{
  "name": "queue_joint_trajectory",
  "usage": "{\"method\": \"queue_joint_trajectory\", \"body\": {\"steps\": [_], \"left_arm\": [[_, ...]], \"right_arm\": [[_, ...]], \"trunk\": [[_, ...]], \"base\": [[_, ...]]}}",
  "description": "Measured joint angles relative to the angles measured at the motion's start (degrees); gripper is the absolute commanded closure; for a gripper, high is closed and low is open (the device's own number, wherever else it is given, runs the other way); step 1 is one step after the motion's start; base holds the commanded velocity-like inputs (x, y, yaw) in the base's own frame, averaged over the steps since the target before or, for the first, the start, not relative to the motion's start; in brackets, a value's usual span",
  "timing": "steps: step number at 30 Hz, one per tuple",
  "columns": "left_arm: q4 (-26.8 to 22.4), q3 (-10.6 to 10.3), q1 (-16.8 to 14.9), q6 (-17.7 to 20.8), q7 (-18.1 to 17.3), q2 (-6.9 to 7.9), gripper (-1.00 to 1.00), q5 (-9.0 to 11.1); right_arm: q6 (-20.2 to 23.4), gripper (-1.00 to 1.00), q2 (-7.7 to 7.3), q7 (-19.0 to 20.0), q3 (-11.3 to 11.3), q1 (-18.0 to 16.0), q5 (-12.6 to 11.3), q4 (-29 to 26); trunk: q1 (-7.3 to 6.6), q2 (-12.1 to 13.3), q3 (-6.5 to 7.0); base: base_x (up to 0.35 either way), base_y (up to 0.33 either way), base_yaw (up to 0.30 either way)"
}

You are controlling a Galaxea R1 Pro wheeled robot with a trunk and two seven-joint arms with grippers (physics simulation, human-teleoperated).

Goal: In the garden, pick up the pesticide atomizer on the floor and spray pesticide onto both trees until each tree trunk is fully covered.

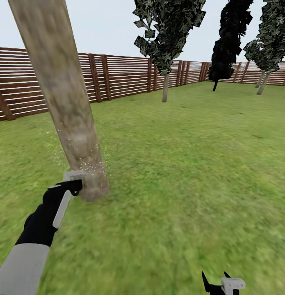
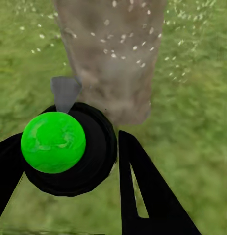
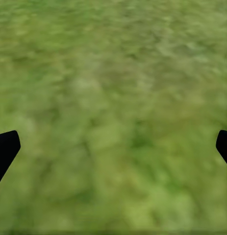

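Garden lawn, near left: left pincer (image 1: pixel 72 182) clamped on pesticide atomizer (image 2: pixel 69 152), nozzle aimed at base of tree trunk (image 1: pixel 62 94), just beside it. White spray flecks (image 2: pixel 123 49) dotting bark and surrounding air. Green cap (image 2: pixel 53 142) seen in left wrist view. Right pincer (image 1: pixel 222 284) spread wide, empty, low over grass (image 3: pixel 113 98). Probably best: hold nozzle close, sweep slowly upward and around trunk. Second tree (image 1: pixel 166 45) far off by fence (image 1: pixel 117 76).

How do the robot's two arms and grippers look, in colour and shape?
The left arm has a pale grey forearm, a black wrist part and a light grey strip. The left gripper has black, wedge-shaped fingers. The right gripper has black pointed fingers and a light grey block.
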Motion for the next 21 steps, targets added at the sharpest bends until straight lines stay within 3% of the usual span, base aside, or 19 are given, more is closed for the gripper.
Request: {"method": "queue_joint_trajectory", "body": {"steps": [2,5,7,8,10,14,19,21], "left_arm": [[0.0,0.7,-0.5,0.1,0.0,-0.71,1.00,0.6],[0.0,0.8,-0.9,1.7,0.1,-1.18,1.00,-0.3],[0.1,1.2,-0.9,2.2,0.0,0.02,1.00,-0.8],[0.3,1.3,-1.0,2.3,0.0,2.26,1.00,-0.8],[0.9,1.3,-0.3,2.3,-0.1,4.69,1.00,-0.3],[0.8,1.0,0.0,2.2,0.0,4.50,1.00,0.1],[0.2,0.8,-0.1,2.3,0.0,4.37,1.00,-0.1],[0.4,2.5,-0.9,2.5,0.0,6.17,1.00,-0.9]], "right_arm": [[0.0,-1.00,-0.01,0.0,0.0,0.0,0.0,0.0],[0.0,-1.00,-0.01,0.0,0.0,0.0,0.0,0.0],[0.0,-1.00,-0.02,0.0,0.0,0.0,0.0,0.0],[0.0,-1.00,-0.01,0.0,0.0,0.0,0.0,0.0],[0.0,-1.00,0.00,0.0,0.0,0.0,0.0,0.0],[0.0,-1.00,-0.01,0.0,0.0,0.0,0.0,0.0],[0.0,-1.00,-0.02,0.0,0.0,0.0,0.0,0.0],[0.0,-1.00,-0.02,0.0,0.0,0.0,0.0,0.0]], "trunk": [[0.00,0.0,0.00],[0.00,0.0,0.00],[0.00,0.0,0.00],[0.00,0.0,0.00],[0.00,0.0,0.00],[0.00,0.0,0.00],[0.00,0.0,0.00],[0.00,0.0,0.00]], "base": [[0.000,0.000,0.000],[0.000,0.000,0.000],[0.000,0.000,0.000],[0.000,0.000,0.000],[0.003,0.000,0.000],[0.256,0.000,0.000],[0.051,0.000,0.000],[0.000,0.000,0.000]]}}
